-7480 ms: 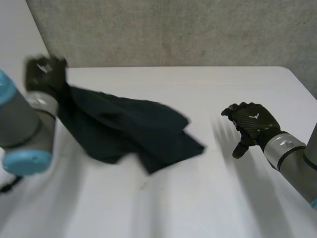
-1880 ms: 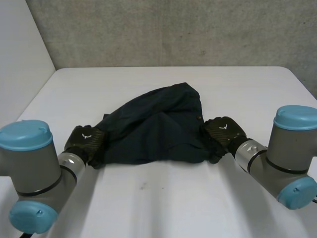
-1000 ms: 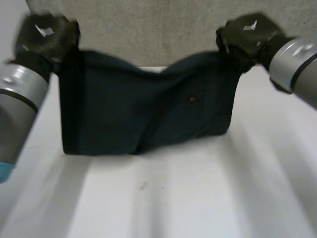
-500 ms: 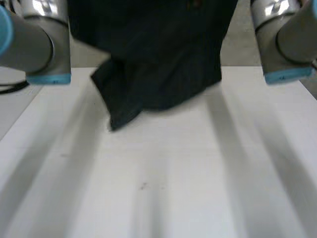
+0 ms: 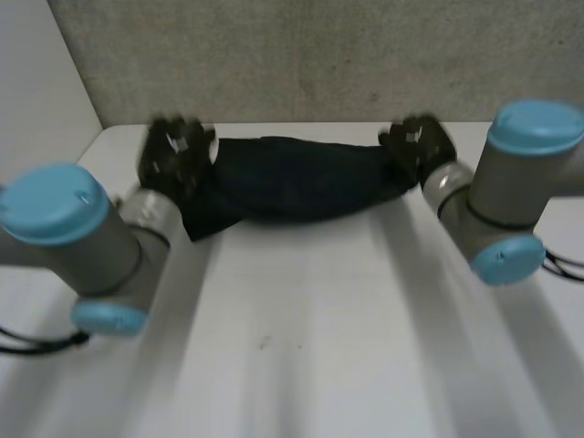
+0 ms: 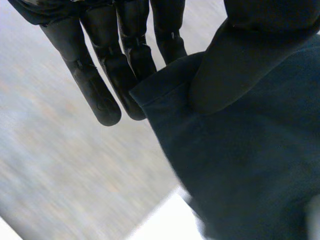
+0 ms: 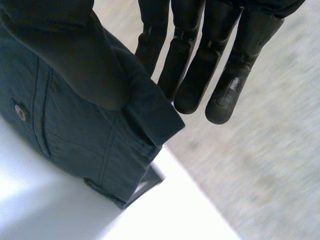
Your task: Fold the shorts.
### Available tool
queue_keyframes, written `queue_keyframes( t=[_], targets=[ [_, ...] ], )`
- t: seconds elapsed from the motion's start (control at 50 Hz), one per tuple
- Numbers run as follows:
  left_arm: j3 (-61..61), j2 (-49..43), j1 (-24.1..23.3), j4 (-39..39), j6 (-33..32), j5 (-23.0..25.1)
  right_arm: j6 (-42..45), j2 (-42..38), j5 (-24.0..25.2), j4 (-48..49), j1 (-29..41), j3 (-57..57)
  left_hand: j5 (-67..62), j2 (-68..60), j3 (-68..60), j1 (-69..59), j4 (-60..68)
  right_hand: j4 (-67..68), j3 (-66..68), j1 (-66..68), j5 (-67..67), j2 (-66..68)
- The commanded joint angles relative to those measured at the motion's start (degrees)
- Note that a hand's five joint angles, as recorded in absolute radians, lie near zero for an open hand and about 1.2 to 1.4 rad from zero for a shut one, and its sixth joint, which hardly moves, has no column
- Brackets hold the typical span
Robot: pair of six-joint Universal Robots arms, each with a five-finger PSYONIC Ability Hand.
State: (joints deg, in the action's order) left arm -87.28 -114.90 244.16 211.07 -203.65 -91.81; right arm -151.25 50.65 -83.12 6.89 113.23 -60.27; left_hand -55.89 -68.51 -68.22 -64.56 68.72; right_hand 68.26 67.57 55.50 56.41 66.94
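After hanging high in the air half a second ago, the dark navy fabric shorts are now lower but still held up, stretched in a wrinkled band above the white counter's far part, so flattening looks close. The left hand and right hand are each pinching an end corner between thumb and straight fingers.

Soft, even light fills the head view, and the white table is its brightest surface. The grey wall behind it is dimmer. The dark shorts soak up the light, so their folds barely read, and they lay a faint, soft-edged shadow along their near side. In the right wrist view the table glows almost washed out, and the right hand carries a small dull gleam on one fingertip.
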Motion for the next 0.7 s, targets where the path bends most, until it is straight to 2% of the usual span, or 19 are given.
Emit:
queue_keyframes(
  t=[0.02,0.1,0.24,0.34,0.42,0.5,0.58,0.7],
  targets=[
    [-5.8,-2.2,-2.5,-7.5,-0.4,-0.4,3.2,1.4,0.9,-0.7,-0.6,-12.2,-14.1,-11.5,-11.8,-15.4,11.3,11.7,12.4,24.5,13.6,13.1],
    [-7.9,2.7,-2.6,-14.1,-0.7,-0.3,3.9,8.8,2.5,-1.0,-0.6,-20.3,-14.1,-11.5,-11.8,-15.4,11.3,11.7,12.4,24.5,13.6,13.1],
    [-12.7,11.4,-3.5,-28.2,-2.4,-0.3,6.1,15.4,4.7,-6.4,-1.3,-28.7,-14.1,-11.5,-11.8,-15.4,11.3,11.7,12.4,24.5,13.6,13.1],
    [-18.3,17.4,-5.5,-39.9,-8.4,-0.4,10.8,21.6,5.2,-19.6,-1.3,-33.0,-14.1,-11.5,-11.8,-15.4,11.3,11.7,12.4,24.5,13.6,13.1],
    [-23.6,23.2,-8.2,-45.1,-14.2,-0.4,17.4,26.5,5.0,-29.8,-2.3,-36.7,-14.1,-11.5,-11.8,-15.4,11.3,11.7,12.4,24.5,13.6,13.1],
    [-28.9,30.1,-11.1,-48.0,-19.0,-0.1,23.8,32.6,4.6,-37.7,-3.8,-41.1,-14.1,-11.5,-11.8,-15.4,11.3,11.7,12.4,24.5,13.6,13.1],
    [-30.1,34.1,-14.8,-49.3,-20.2,-0.1,27.1,37.1,5.6,-43.0,-4.1,-43.4,-14.1,-11.5,-11.8,-15.4,11.3,11.7,12.4,24.5,13.6,13.1],
    [-25.5,31.3,-15.1,-46.2,-20.5,-0.1,25.2,37.8,7.1,-40.2,-4.2,-41.4,-14.1,-11.5,-11.8,-15.4,11.3,11.7,12.4,24.5,13.6,13.1]
  ],
)
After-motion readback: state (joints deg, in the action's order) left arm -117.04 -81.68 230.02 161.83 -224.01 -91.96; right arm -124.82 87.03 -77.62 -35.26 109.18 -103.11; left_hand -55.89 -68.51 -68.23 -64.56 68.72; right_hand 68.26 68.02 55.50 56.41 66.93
